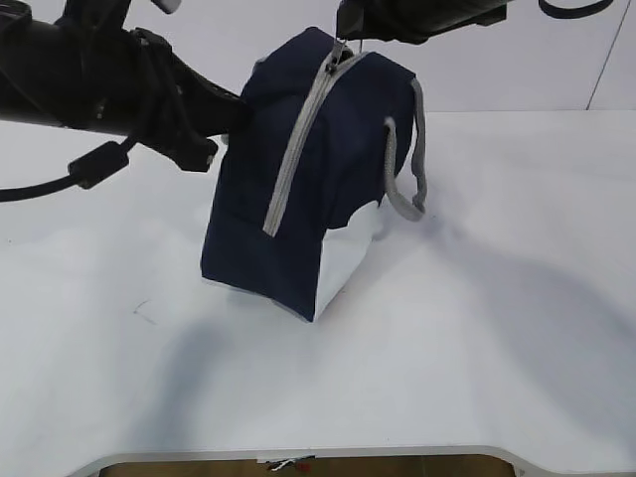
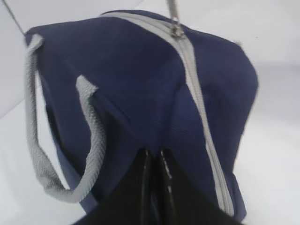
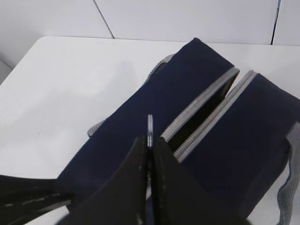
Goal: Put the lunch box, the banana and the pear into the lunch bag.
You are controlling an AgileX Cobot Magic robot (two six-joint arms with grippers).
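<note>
The navy lunch bag stands tilted on the white table, white lower panel on its right side. My left gripper is shut on the bag's fabric at its upper left; in the left wrist view its jaws pinch the navy cloth. My right gripper is above the bag's top end, shut on the metal ring pull. The grey zipper runs down the bag's face; the right wrist view shows it parted in a narrow gap. The lunch box, banana and pear are out of view.
A grey webbing handle hangs on the bag's right side, another loops in the left wrist view. The table's front edge is near the bottom. The left arm crosses the upper left.
</note>
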